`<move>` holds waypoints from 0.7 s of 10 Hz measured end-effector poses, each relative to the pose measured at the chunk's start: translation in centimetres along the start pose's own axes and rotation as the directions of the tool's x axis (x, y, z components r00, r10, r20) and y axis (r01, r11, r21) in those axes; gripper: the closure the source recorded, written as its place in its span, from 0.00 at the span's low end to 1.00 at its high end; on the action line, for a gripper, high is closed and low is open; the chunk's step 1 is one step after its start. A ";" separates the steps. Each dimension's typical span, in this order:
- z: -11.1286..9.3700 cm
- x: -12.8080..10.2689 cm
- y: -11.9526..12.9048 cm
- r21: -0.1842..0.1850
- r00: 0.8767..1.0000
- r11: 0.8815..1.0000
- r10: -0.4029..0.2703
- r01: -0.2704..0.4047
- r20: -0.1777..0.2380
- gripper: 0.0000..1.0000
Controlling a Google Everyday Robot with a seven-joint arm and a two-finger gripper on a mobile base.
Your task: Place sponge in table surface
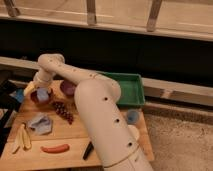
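You have no text, label, number or sign to read here, neither on the surface (75, 139) nor on the things it carries. Your hand (36, 88) sits at the surface's back left, over the red bowl (33, 98)
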 end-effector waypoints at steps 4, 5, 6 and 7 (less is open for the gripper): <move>1.1 -0.1 -0.9 0.026 1.000 1.000 0.002 -0.002 -0.021 0.20; 1.5 -0.1 -0.9 0.036 1.000 0.999 -0.001 0.002 -0.029 0.20; 1.8 -0.1 -0.9 0.042 0.999 0.999 -0.003 0.005 -0.034 0.20; 2.2 -0.1 -1.0 0.051 0.999 0.999 -0.006 0.008 -0.040 0.20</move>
